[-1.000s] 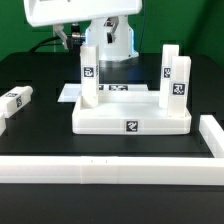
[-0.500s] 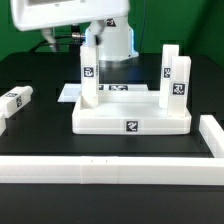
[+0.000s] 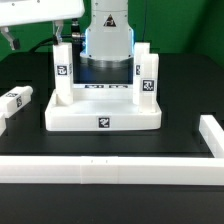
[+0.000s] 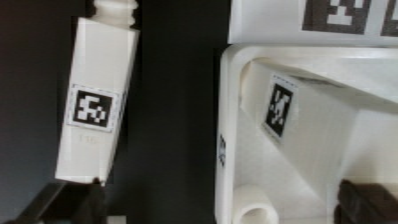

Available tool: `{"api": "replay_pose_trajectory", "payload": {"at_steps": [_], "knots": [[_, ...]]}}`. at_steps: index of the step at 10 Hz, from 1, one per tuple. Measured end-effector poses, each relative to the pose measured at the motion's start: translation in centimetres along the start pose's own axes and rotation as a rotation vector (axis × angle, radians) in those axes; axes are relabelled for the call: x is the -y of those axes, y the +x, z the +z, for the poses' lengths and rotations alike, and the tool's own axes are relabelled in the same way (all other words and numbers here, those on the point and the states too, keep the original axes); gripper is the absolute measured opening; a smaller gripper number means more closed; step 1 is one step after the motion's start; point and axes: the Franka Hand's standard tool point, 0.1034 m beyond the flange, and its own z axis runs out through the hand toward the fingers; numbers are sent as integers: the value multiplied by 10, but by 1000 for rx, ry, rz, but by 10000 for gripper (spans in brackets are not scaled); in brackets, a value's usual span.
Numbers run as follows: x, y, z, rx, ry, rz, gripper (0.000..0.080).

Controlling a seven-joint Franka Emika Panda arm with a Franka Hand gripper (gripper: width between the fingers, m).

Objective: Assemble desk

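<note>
Since the earlier exterior frames the desk top (image 3: 102, 112) has shifted toward the exterior view's left, and the legs standing in its sockets went with it. It sits on the black table (image 3: 170, 60), just in front of the arm's base, behind the long white border bar (image 3: 110, 167). A standing leg (image 3: 62, 76) rises on the exterior view's left of the top, two more on the right. One loose leg (image 3: 15, 101) lies on the table, well apart at the exterior view's far left.

The gripper (image 4: 210, 200) is seen in both views; its jaws stand fully apart and hold nothing.

Judgement: the top looks like rigid, light, smooth plastic, liable to slide when pushed. The raised rim is the soundest hold; the loose leg is best taken across its narrow faces.
</note>
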Motion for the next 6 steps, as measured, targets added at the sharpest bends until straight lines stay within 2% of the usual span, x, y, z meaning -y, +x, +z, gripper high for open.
{"api": "replay_pose_trajectory", "payload": {"at_steps": [4,6], "knots": [[-6,6,-4,14,-15,16,649],[-24,2,-14,25,-4,28,649]]}}
